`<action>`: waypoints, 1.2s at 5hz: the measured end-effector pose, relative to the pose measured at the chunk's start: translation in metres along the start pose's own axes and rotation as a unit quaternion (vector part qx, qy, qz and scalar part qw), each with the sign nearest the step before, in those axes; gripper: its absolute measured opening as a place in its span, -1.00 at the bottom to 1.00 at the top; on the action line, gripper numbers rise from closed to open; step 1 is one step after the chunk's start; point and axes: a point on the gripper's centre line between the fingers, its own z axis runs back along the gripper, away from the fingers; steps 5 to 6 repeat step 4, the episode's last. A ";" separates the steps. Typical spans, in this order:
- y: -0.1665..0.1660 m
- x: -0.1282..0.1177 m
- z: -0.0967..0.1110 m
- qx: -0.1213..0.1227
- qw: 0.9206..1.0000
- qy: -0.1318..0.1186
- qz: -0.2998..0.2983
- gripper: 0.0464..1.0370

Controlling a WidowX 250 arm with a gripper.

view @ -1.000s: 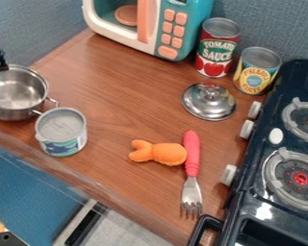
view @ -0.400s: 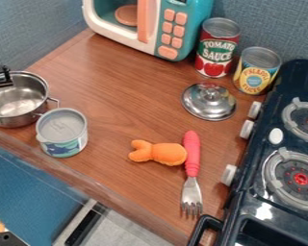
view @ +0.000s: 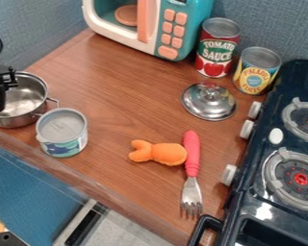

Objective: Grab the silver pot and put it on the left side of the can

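Note:
My gripper point(view: 0, 98) hangs at the left edge of the camera view, over the silver pot, with a black part of it reaching down toward the pot's opening. The silver pot point(view: 29, 103) stands upright on the counter, partly cut off by the view's left edge and partly covered by the gripper. Its handle points at the can. The can point(view: 62, 133), grey-topped with a blue-green label, stands just to the right and nearer the front edge, very close to the handle.
An orange plush toy point(view: 159, 152) and a red-handled fork point(view: 192, 168) lie mid-counter. Behind them are a silver lid point(view: 209, 101), a tomato can point(view: 217, 48), a yellow can point(view: 256, 70) and a toy microwave point(view: 148, 24). The stove point(view: 272, 192) lines the right side.
The pot has shifted slightly toward the front edge since the first frame. My gripper has come further into view, moving down and right over the pot.

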 end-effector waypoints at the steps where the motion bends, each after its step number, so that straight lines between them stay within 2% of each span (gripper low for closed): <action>1: 0.001 -0.002 0.007 0.005 1.000 0.000 0.000 0.96; 2: -0.001 0.000 0.019 -0.005 1.000 -0.008 -0.002 0.95; 3: -0.004 0.011 0.055 -0.015 0.998 -0.053 -0.009 0.93; 6: -0.004 0.012 0.058 -0.016 0.998 -0.057 -0.011 0.93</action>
